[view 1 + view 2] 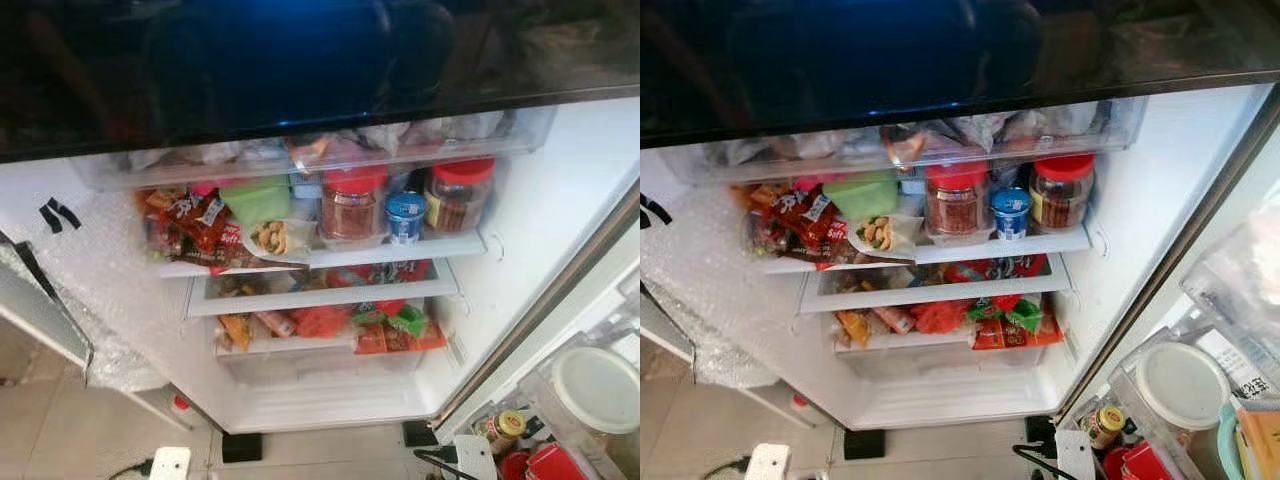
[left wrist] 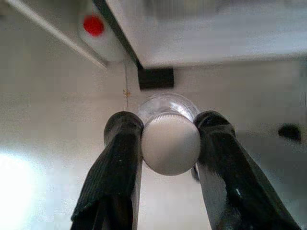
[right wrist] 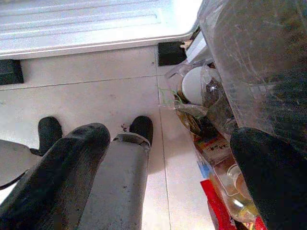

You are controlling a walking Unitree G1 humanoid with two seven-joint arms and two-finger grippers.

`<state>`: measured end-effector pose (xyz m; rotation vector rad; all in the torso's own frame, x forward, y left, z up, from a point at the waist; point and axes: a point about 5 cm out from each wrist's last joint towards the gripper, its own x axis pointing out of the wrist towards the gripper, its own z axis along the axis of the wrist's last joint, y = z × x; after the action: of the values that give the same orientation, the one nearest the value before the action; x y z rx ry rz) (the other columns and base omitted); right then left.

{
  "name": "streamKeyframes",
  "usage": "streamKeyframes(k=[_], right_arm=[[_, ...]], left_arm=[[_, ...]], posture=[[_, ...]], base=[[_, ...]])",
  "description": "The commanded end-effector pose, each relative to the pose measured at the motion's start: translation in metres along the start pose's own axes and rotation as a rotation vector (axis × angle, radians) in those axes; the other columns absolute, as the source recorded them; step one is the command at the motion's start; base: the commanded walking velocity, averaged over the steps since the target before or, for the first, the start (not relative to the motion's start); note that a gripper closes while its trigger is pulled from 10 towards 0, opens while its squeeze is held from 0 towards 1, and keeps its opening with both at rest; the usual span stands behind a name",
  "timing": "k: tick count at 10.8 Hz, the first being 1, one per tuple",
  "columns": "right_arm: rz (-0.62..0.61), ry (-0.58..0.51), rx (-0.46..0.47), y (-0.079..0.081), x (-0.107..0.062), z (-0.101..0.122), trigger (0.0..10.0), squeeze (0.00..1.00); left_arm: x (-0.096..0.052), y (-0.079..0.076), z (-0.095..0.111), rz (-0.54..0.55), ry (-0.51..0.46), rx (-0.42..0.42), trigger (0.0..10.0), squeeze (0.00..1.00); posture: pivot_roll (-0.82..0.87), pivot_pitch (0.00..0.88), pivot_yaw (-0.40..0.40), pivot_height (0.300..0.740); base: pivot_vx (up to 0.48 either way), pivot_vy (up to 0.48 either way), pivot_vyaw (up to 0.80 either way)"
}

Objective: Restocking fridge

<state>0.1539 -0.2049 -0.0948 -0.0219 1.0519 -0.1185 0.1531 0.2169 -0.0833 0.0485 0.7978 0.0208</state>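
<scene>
The fridge stands open before me, its white shelf (image 1: 400, 252) crowded with two red-lidded jars (image 1: 352, 205), a small blue-topped cup (image 1: 405, 215), a green tub (image 1: 256, 198) and snack packets (image 1: 190, 225). More packets lie on the lower shelves (image 1: 320, 322). In the left wrist view my left gripper (image 2: 168, 125) is shut on a clear bottle with a white screw cap (image 2: 170, 143), held low over the floor near the fridge's base. My right gripper (image 3: 170, 136) hangs open over the floor tiles beside the door bins, holding nothing.
The open door on the right carries clear bins (image 1: 560, 400) holding a white-lidded tub (image 1: 598, 388), a small jar (image 1: 503, 428) and red packs. A white power strip (image 1: 170, 463) and a red-capped bottle (image 1: 180, 403) sit on the floor by the fridge's base. My own leg (image 3: 122, 182) is below the right gripper.
</scene>
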Motion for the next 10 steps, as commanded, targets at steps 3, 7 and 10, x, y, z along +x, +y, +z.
streamKeyframes(k=[3,7,10], right_arm=[[-0.021,-0.014,-0.002,-0.008,0.000,0.001,10.0,0.00],[-0.026,-0.014,0.010,-0.008,-0.001,-0.002,10.0,0.00],[0.013,-0.032,0.049,-0.007,-0.001,-0.001,10.0,0.00]], left_arm=[[0.017,-0.010,0.102,-0.044,-0.419,0.053,10.0,0.00],[0.006,-0.030,0.104,-0.132,-0.536,-0.029,10.0,0.00],[-0.006,-0.051,0.123,-0.315,-0.609,-0.159,10.0,0.00]], posture=[[0.09,0.088,0.069,0.740],[0.10,0.074,0.063,0.740],[0.13,0.087,0.051,0.740]], base=[[0.000,0.000,0.00],[0.000,0.000,0.00],[0.000,0.000,0.00]])
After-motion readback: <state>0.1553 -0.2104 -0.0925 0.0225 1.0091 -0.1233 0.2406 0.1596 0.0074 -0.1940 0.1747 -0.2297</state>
